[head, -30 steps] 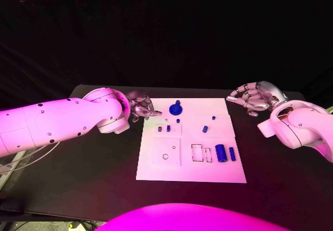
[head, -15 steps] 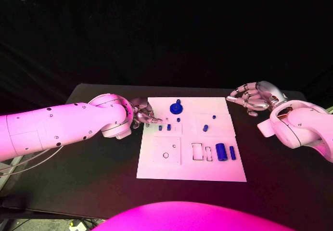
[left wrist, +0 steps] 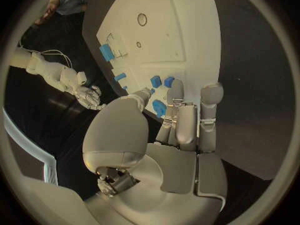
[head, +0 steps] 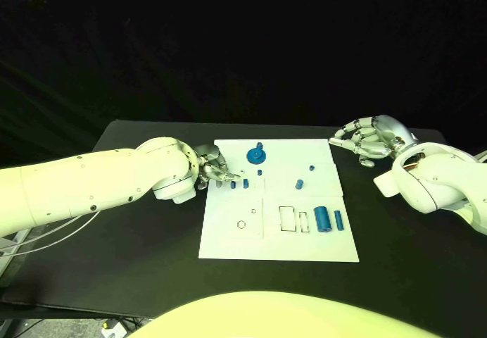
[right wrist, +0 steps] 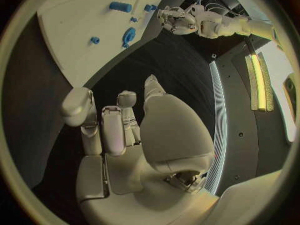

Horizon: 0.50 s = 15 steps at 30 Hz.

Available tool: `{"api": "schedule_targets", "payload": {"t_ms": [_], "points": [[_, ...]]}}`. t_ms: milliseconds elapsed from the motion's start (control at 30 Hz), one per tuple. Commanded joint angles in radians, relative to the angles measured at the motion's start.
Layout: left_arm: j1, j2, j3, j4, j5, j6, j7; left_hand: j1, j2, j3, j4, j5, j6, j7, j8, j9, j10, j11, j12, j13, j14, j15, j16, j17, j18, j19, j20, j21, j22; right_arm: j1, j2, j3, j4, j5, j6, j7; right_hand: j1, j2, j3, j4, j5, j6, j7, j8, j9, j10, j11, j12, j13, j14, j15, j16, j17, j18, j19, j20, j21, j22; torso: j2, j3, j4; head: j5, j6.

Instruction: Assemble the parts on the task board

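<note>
While the white task board (head: pixel 279 239) is lying flat in the middle of the black counter (head: pixel 122 260), the left hand (head: pixel 212 167) is hanging at the board's left edge, near the far corner. Its fingers (left wrist: pixel 177 97) are reaching over the edge toward two small blue parts (head: pixel 238 184) standing side by side, and they are holding nothing. I cannot tell if the fingertips are touching those parts. A round blue part (head: pixel 256 154) is sitting near the far edge of the board. Two more small blue parts (head: pixel 300 184) are sitting further right, and two bigger blue parts (head: pixel 329 219) are lying side by side near the board's right edge. The right hand (head: pixel 367 143) is hanging over the counter just past the board's far right corner. Its fingers (right wrist: pixel 119 122) are curled a little and apart, and it is holding nothing.
</note>
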Motion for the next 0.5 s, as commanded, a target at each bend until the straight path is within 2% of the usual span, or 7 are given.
{"api": "schedule_targets", "payload": {"t_ms": [33, 167, 500], "points": [[-0.003, 0.008, 0.000, -0.007, 0.004, 0.005, 0.001, -0.007, 0.009, -0.031, 0.007, 0.013, -0.001, -0.009, 0.028, 0.020, 0.003, -0.018, 0.018, 0.017, 0.019, -0.006, 0.021, 0.017, -0.018, 0.016, 0.000, 0.020, 0.020, -0.001, 0.001, 0.000, 0.001, -0.001, 0.002, 0.002, -0.008, 0.040, -0.045, 0.002, -0.008, 0.004, -0.003, -0.017, 0.014, -0.009, -0.005, -0.003, -0.006, 0.046, -0.008, -0.015, 0.028, 0.016, 0.005, -0.008, -0.009, -0.006, 0.000, -0.0002, 0.0012, -0.003, -0.001], [-0.008, 0.017, 0.000, -0.021, 0.005, 0.004, 0.001, -0.003, 0.011, -0.026, 0.005, 0.014, 0.000, -0.011, 0.034, 0.020, 0.002, -0.019, 0.019, 0.018, 0.018, -0.007, 0.021, 0.017, -0.018, 0.014, -0.001, 0.020, 0.020, -0.001, 0.002, 0.000, 0.001, -0.001, 0.002, 0.002, -0.008, 0.040, -0.045, 0.002, -0.008, 0.004, -0.003, -0.017, 0.014, -0.009, -0.005, -0.003, -0.006, 0.046, -0.008, -0.015, 0.028, 0.016, 0.005, -0.008, -0.009, -0.006, -0.001, -0.0009, 0.0007, -0.005, -0.003], [-0.011, 0.025, 0.001, -0.040, 0.001, 0.012, -0.001, 0.002, 0.013, -0.020, 0.005, 0.015, -0.002, -0.012, 0.040, 0.020, 0.001, -0.020, 0.019, 0.020, 0.018, -0.008, 0.022, 0.018, -0.018, 0.013, -0.001, 0.022, 0.022, -0.001, 0.002, 0.000, 0.000, -0.001, 0.003, 0.002, -0.008, 0.040, -0.045, 0.002, -0.008, 0.004, -0.003, -0.017, 0.014, -0.009, -0.005, -0.003, -0.006, 0.046, -0.008, -0.015, 0.028, 0.016, 0.005, -0.008, -0.009, -0.006, -0.001, -0.0006, 0.0019, -0.007, -0.005]]}}
